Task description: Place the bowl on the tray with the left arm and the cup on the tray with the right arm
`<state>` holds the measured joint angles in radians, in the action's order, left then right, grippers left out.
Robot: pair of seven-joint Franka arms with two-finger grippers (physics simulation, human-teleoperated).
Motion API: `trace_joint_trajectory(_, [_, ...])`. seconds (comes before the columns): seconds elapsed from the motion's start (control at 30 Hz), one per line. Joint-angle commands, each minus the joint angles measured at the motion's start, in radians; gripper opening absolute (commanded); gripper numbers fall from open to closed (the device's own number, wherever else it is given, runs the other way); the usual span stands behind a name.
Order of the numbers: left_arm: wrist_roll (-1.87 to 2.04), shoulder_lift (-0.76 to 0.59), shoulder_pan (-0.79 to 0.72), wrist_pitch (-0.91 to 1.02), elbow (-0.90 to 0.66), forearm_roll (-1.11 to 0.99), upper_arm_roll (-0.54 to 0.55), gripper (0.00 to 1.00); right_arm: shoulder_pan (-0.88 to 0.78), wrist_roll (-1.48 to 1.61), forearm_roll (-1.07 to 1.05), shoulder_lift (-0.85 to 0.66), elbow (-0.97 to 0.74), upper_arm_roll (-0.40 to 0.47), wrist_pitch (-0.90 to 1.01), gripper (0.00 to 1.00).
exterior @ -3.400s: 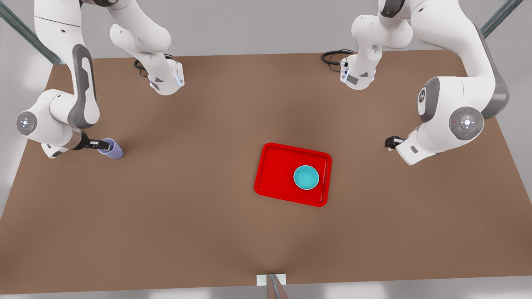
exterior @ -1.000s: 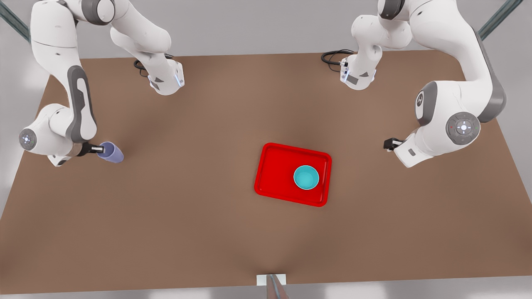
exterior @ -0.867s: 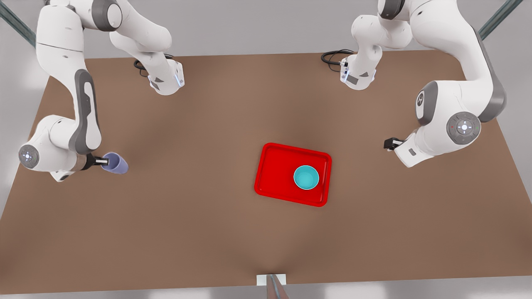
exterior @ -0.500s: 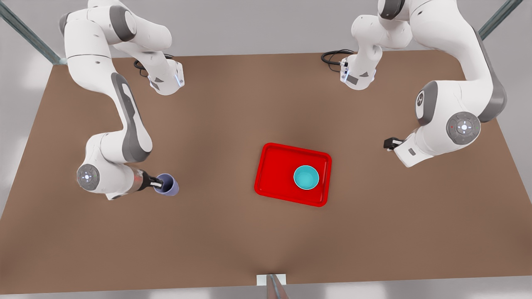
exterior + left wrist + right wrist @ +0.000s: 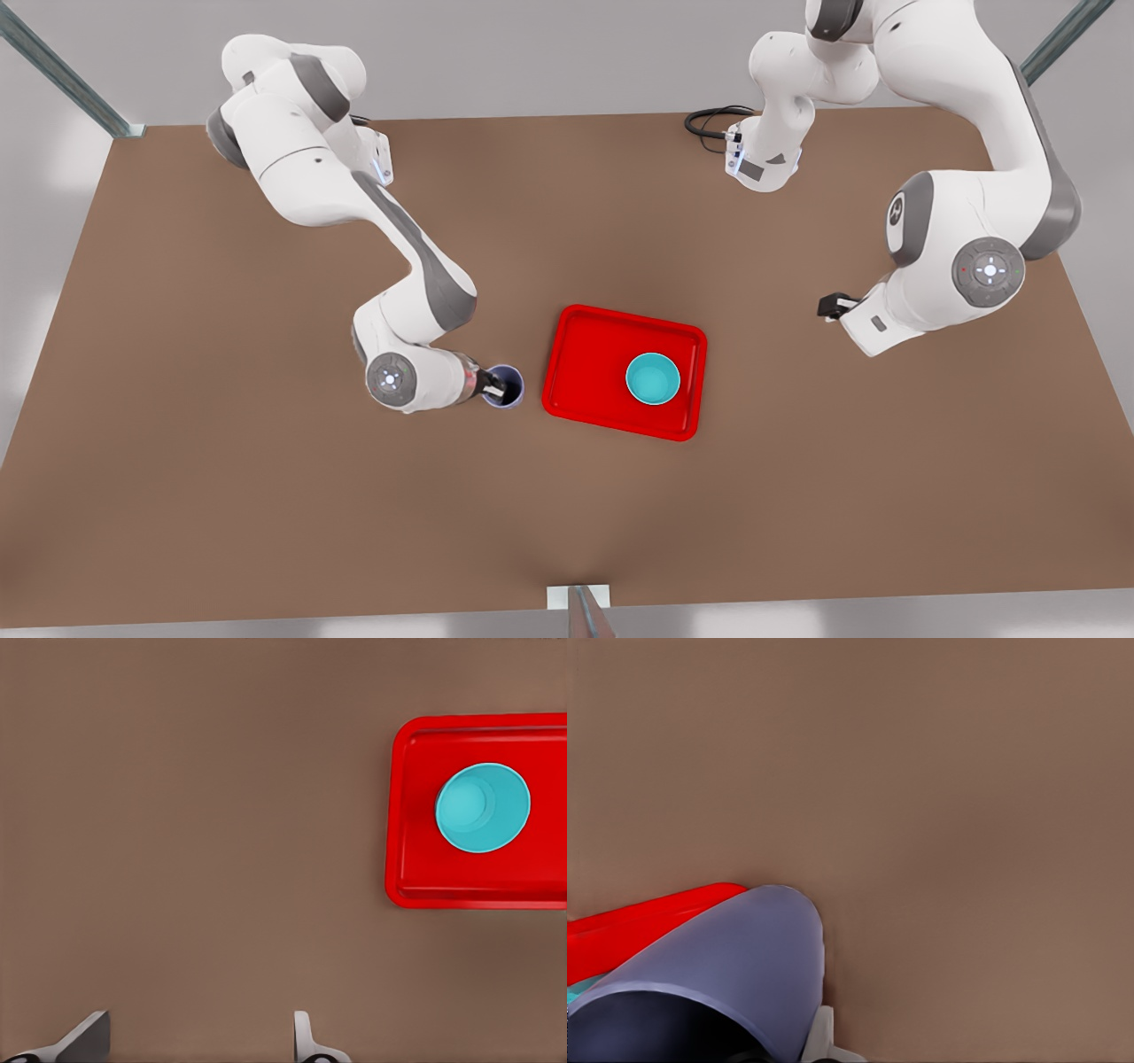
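Bowl (image 5: 653, 378) sits on the tray (image 5: 585, 354) already; right gripper (image 5: 496, 387), jaws clamped on the cup (image 5: 503, 386), needs to cross the rim. Left gripper (image 5: 833, 307) waits, jaws apart.

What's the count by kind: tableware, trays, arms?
Bowls: 1, the bowl on the tray
Cups: 1, the cup in the right gripper
Trays: 1, the tray
Arms: 2; left gripper waits, open
Total: 5

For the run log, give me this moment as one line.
bowl: on tray | right gripper: shut on cup, beside tray | left gripper: open, waiting away from tray
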<state>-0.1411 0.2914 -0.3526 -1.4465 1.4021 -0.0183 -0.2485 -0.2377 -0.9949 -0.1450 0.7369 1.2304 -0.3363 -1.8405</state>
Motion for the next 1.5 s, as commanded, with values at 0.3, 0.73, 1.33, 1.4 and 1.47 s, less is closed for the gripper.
trace_joint_trajectory(0.3, [-0.002,0.000,0.001,0.002,0.000,-0.002,-0.002,1.00,-0.038,-0.140,0.010,0.061,-0.012,-0.164,-0.149,0.21])
trace_joint_trajectory(0.73, [-0.003,0.005,0.001,0.002,0.002,-0.002,-0.002,1.00,-0.219,-0.139,0.196,0.213,-0.124,-0.104,-0.172,0.21])
trace_joint_trajectory(1.33, [0.000,0.000,0.001,0.000,0.000,0.000,-0.002,1.00,-0.219,-0.122,0.286,0.213,-0.054,-0.104,-0.187,1.00])
trace_joint_trajectory(1.4, [0.000,0.000,0.000,0.000,-0.002,0.000,-0.002,1.00,-0.219,-0.111,0.285,0.213,-0.058,-0.104,-0.187,1.00])
trace_joint_trajectory(1.47, [0.000,0.000,0.001,0.000,-0.002,-0.002,-0.002,1.00,-0.218,-0.108,0.285,0.214,-0.063,-0.104,-0.193,1.00])
